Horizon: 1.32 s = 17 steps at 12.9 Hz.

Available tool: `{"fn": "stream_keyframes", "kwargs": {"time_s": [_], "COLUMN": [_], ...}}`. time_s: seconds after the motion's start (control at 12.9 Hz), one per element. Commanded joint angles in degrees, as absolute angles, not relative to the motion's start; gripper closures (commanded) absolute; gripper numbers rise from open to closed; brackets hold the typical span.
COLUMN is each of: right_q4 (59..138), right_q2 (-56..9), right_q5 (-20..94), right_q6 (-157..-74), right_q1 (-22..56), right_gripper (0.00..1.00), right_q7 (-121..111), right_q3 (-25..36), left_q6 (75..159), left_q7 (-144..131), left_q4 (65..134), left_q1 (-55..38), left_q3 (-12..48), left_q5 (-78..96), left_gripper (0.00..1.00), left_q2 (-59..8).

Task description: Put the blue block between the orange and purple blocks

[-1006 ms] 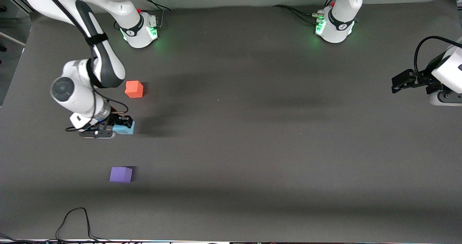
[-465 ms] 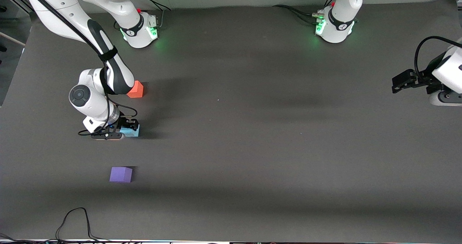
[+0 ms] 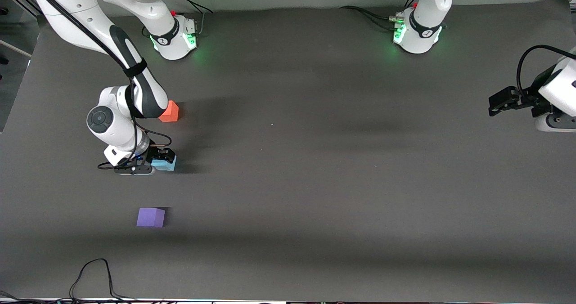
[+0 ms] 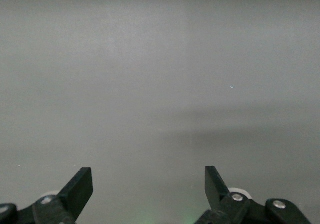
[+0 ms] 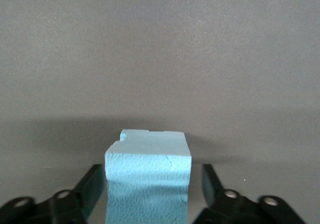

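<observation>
The blue block sits on the dark table between the orange block and the purple block. The orange block lies farther from the front camera and is partly hidden by the right arm; the purple block lies nearer. My right gripper is low around the blue block. In the right wrist view the blue block stands between the fingers of the right gripper, with a small gap on each side. My left gripper waits open and empty at the left arm's end of the table; the left wrist view shows it over bare table.
A black cable loops on the table near the front edge, at the right arm's end. The two arm bases stand along the table's edge farthest from the front camera.
The right gripper and the blue block have shifted slightly toward the left arm's end of the table. The right arm now covers part of the orange block. The left arm has not moved.
</observation>
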<state>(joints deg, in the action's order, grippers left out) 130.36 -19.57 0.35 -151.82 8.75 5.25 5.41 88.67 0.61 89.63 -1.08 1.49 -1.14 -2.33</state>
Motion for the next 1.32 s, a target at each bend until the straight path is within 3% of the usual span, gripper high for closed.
{"fn": "stream_keyframes", "kwargs": {"time_s": [0.0,0.31,0.54,0.85,1.08,1.24], "right_q4": [130.6,129.5,122.7,105.8,96.7,95.8], "right_q2": [-14.4,-2.7,4.6,5.5,4.9,4.7], "right_q5": [1.8,1.8,1.8,1.8,1.8,1.8], "right_q6": [-149.8,-142.3,-127.2,-103.8,-94.2,-92.5], "right_q1": [9.4,9.2,8.3,6.9,5.8,6.0], "right_gripper": [0.0,0.0,0.0,0.0,0.0,0.0], "right_q7": [3.3,3.4,3.3,3.2,3.2,3.2], "right_q3": [6.3,7.5,7.5,7.0,6.2,6.2], "left_q6": [88.9,88.9,88.9,88.9,88.9,88.9], "left_q7": [1.5,1.4,1.2,1.1,1.0,1.0], "left_q4": [90.8,90.8,90.8,90.8,90.8,90.8], "left_q1": [-1.8,-1.8,-1.9,-1.9,-2.0,-2.0], "left_q3": [0.9,0.9,0.9,0.9,0.9,0.9], "left_q5": [-0.8,-0.9,-0.9,-0.8,-0.9,-0.9], "left_gripper": [0.0,0.0,0.0,0.0,0.0,0.0], "left_q2": [-1.2,-1.2,-1.2,-1.2,-1.2,-1.2]}}
